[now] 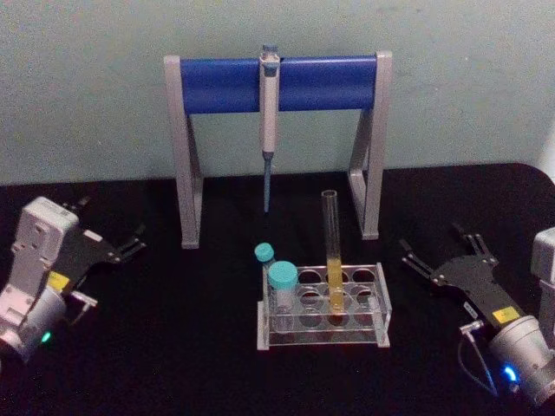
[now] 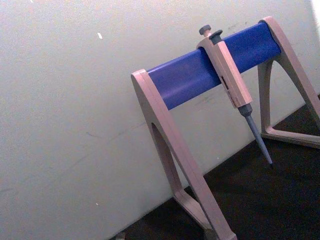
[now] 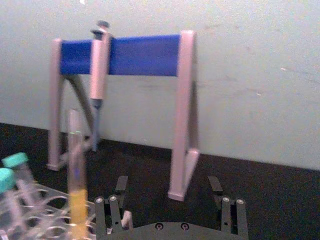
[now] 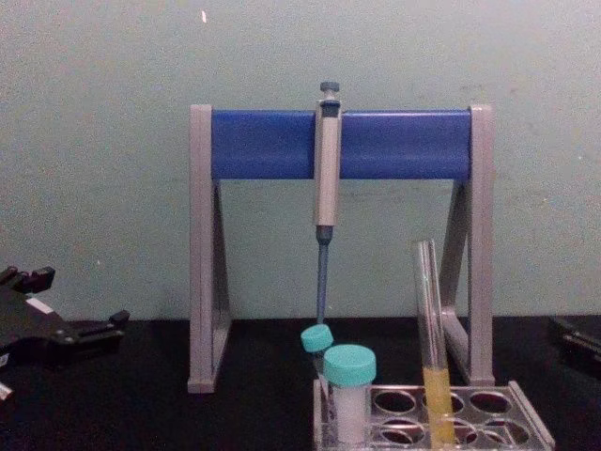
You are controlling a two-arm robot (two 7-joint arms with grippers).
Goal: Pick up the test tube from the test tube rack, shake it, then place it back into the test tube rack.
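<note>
The test tube (image 1: 332,247) is a tall clear tube with yellow liquid in its lower part. It stands upright in a middle hole of the clear test tube rack (image 1: 321,336) at the table's centre. My right gripper (image 1: 436,244) is open and in motion to the right of the rack, apart from it and pointing toward it. Through the right wrist view its open fingers (image 3: 120,186) sit low, with the test tube (image 3: 76,165) and rack (image 3: 45,200) ahead. My left gripper (image 1: 113,221) lies open at the far left, away from the rack. In the chest view the test tube (image 4: 432,329) rises from the rack (image 4: 531,423).
Two teal-capped vials (image 1: 283,286) stand in the rack's left holes. Behind the rack is a grey-and-blue pipette stand (image 1: 217,84) with a pipette (image 1: 269,104) hanging from its bar, the tip pointing down just behind the vials. The table top is black.
</note>
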